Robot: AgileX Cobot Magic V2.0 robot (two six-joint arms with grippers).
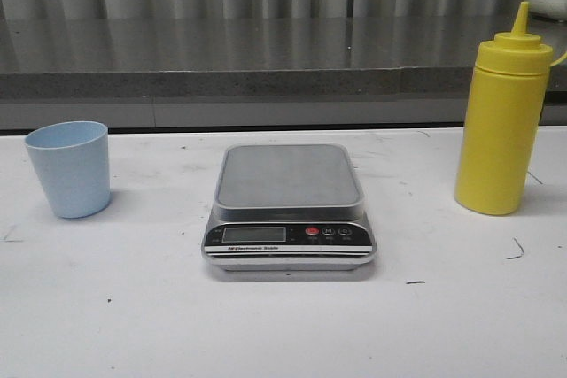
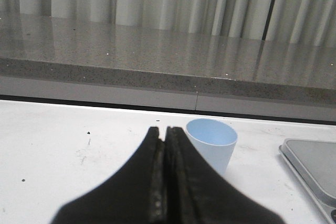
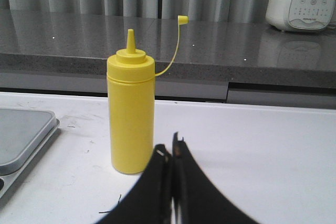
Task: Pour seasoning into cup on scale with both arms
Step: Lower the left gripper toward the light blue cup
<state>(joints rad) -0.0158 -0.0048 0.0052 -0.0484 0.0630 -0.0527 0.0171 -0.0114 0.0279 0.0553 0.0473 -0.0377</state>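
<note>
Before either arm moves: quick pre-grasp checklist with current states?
1. Cup upright, mouth up: ok.
2. Cup on scale: not ok, it stands on the table to the scale's left.
3. Scale platform bare: ok.
4. Bottle upright, cap off nozzle: ok, cap hangs on its tether.
5. Left gripper open for the cup: not ok, fingers shut.
6. Right gripper open for the bottle: not ok, fingers shut.
7. Scale display on and zeroed: cannot tell.
</note>
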